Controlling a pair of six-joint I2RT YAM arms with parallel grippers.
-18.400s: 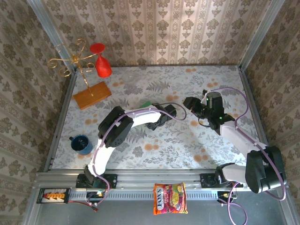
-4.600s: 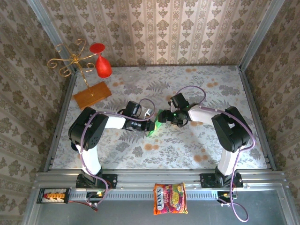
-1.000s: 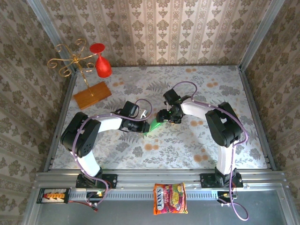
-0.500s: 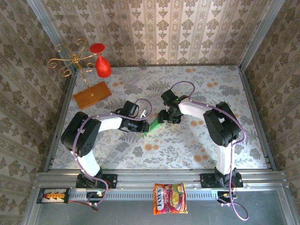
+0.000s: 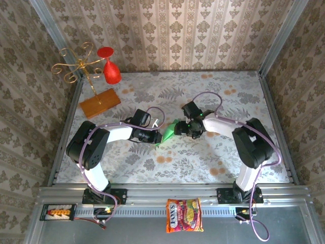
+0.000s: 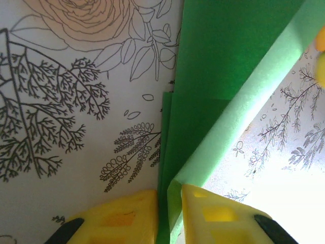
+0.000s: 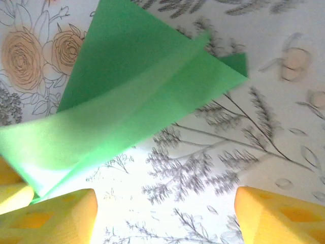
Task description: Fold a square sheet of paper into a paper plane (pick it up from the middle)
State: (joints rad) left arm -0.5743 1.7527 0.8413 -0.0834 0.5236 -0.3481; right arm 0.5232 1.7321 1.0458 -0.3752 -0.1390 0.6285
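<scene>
The square sheet of paper is now a folded green shape, the paper plane, pointed and creased along its middle, resting on the flowered table at its centre. My left gripper is shut on the plane's near end; in the left wrist view the yellow fingers pinch the paper layers, one flap standing up. My right gripper hovers just right of the plane, open. In the right wrist view its gripper frames bare tablecloth, the green paper lying ahead of it.
An orange-brown board with a gold wire stand and a red glass sits at the back left. A snack packet lies on the front rail. Patterned walls close in the table on three sides.
My right gripper has drawn back to the right, off the paper, and more of the green flap now shows. The left gripper has kept its hold in place.
</scene>
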